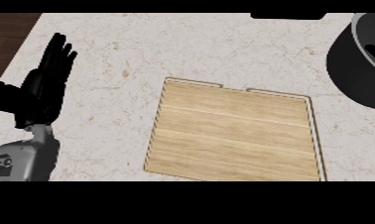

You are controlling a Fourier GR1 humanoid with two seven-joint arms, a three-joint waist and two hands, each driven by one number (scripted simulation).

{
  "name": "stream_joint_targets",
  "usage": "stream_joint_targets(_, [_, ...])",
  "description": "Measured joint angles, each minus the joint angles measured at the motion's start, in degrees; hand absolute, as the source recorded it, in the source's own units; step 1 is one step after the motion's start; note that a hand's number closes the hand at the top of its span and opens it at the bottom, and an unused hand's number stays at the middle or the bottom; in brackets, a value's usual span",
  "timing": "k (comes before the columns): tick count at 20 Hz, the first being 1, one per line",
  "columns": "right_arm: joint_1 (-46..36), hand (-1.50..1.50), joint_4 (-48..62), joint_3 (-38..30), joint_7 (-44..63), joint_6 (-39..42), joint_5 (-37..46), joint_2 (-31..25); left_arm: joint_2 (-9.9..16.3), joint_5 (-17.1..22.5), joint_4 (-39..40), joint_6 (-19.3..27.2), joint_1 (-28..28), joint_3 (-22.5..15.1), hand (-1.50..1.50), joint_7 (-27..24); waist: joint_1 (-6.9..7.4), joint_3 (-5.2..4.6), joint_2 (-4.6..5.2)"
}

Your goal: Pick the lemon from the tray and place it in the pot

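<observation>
Left robot hand: the left robot hand [44, 86] shows at the left edge of the frame, fingers straight and pointing up, released and holding nothing; it rests there above its grey forearm [29, 156], which comes in from the lower left corner.
Right robot hand: it shows nowhere in the frame.
Tray: a flat wooden tray [234, 134] with a thin pale rim lies in the lower middle of the frame, turned a little so its top edge slopes down to the right; its near edge runs to the bottom of the view.
Lemon: no lemon can be seen on the tray or anywhere else in the frame, so I cannot tell where it is.
Pot: a dark pot [351, 69] with a grey rim sits at the right edge of the frame, upper right, cut off by the border; only part of its wall and rim shows, well apart from the left robot hand and just beyond the tray's upper right corner.
Surface: the pale speckled surface [147, 49] carries the tray and the pot; a strip of dark wood [15, 32] shows past its edge in the upper left of the frame.
Top edge: a small black shape [287, 16] sits at the top edge, right of middle; what it is cannot be told.
</observation>
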Motion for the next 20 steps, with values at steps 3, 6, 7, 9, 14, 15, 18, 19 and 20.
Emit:
stream_joint_targets(3, [0.05, -1.5, 2.54, -2.95, -1.67, 3.45, -3.35, -3.15, -0.41, -0.23, -0.65, 0.09, 0.56, -0.32, 0.0, -0.14, 0.03, 0.09, 0.08])
stream_joint_targets(6, [1.76, -1.5, 4.81, -4.97, -3.86, 7.7, -5.74, -6.73, -0.08, -0.18, 0.05, -0.18, 0.32, 0.24, 0.0, -0.43, -0.16, 0.09, 0.1])
stream_joint_targets(7, [2.44, -1.5, 5.41, -5.53, -4.63, 8.62, -6.48, -7.47, -0.02, 0.07, 0.66, -0.58, 0.67, 0.62, 0.0, -1.23, -0.22, 0.05, 0.07])
stream_joint_targets(9, [3.19, -1.5, 6.64, -6.3, -4.83, 11.02, -7.58, -9.91, 0.2, 0.11, 0.53, -0.79, 0.65, 0.8, 0.0, -0.95, -0.24, 0.11, 0.08])
stream_joint_targets(14, [6.53, -1.5, 8.77, -7.28, -6.89, 16.45, -9.52, -14.05, 0.39, 0.77, 0.98, -1.62, 0.75, 1.55, 0.0, -1.08, -0.38, 0.19, 0.06])
stream_joint_targets(15, [7.48, -1.5, 9.14, -7.36, -7.58, 17.52, -9.73, -14.7, 0.03, 0.44, 0.89, -1.4, 1.05, 1.29, 0.0, -1.46, -0.37, 0.22, 0.08])
stream_joint_targets(18, [9.73, -1.5, 9.97, -7.35, -9.12, 20.27, -10.24, -16.27, -0.3, -0.06, 0.91, -1.03, 0.84, 1.04, 0.0, -1.15, -0.42, 0.25, 0.08])
stream_joint_targets(19, [10.75, -1.5, 10.19, -7.45, -9.87, 21.26, -10.4, -17.04, -0.33, -0.07, 0.69, -0.94, 0.74, 1.02, 0.0, -0.77, -0.41, 0.29, 0.11])
stream_joint_targets(20, [11.34, -1.5, 10.4, -7.45, -10.4, 21.98, -10.51, -17.47, -0.26, -0.2, 0.9, -0.79, 0.15, 1.12, 0.0, -0.6, -0.41, 0.31, 0.13])
